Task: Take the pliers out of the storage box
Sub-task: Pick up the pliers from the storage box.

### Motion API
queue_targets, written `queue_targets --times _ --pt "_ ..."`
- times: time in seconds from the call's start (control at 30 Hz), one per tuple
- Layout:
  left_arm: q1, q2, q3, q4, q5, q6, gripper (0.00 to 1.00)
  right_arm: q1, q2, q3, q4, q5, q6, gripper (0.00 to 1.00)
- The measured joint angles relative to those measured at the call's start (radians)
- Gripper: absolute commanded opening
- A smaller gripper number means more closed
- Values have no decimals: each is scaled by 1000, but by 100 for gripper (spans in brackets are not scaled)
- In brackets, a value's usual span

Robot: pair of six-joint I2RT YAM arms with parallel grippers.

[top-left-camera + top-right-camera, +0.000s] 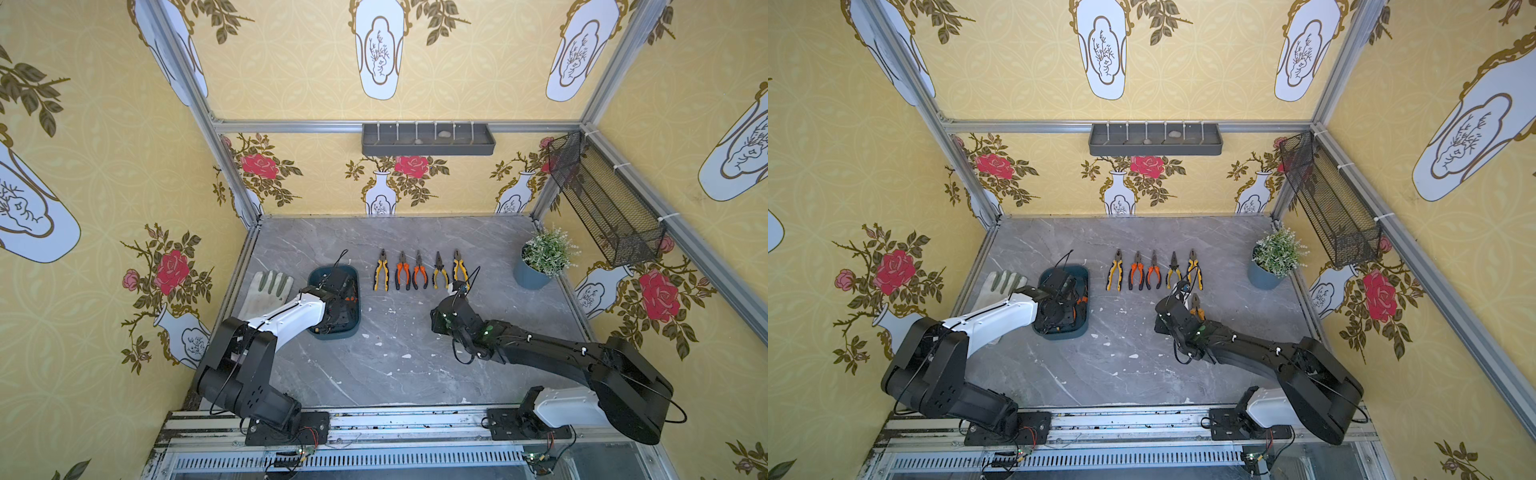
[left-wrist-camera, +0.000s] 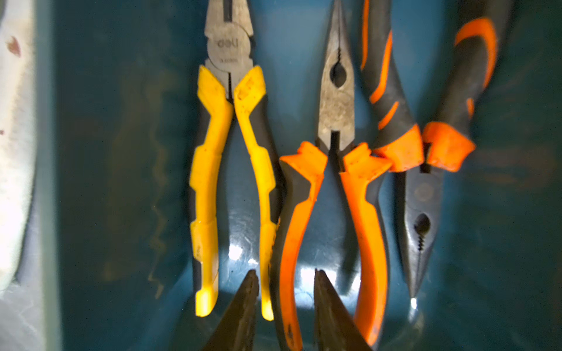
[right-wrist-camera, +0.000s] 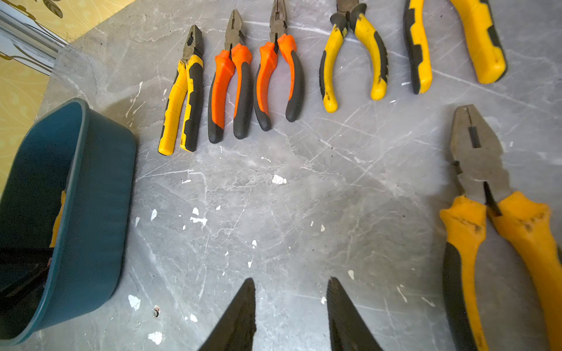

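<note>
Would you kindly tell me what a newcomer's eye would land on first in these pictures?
The row of five pliers, yellow and orange handles bright on the grey marble table, draws the eye first. Beside it the left gripper hangs open inside the teal storage box, over three more pliers. Yellow wallpaper with red roses and white vases covers the walls all round.
</note>
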Motion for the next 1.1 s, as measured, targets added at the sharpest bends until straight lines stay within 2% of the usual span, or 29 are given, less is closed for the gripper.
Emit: queue_targets --times 0.17,0.33,0.47,0.83,1.1 --pt "0 13 -9 5 1 -1 26 0 0 0 0 0 0 40" --pt "1 10 -20 7 -9 -18 8 -2 0 0 0 0 0 40" --pt "2 -5 -26 5 -7 -15 1 -2 0 0 0 0 0 40" --pt "0 -103 3 -51 -7 5 0 -2 2 0 0 -1 0 40" --pt "-18 -275 -31 -50 -38 14 0 -2 9 6 0 -3 0 42"
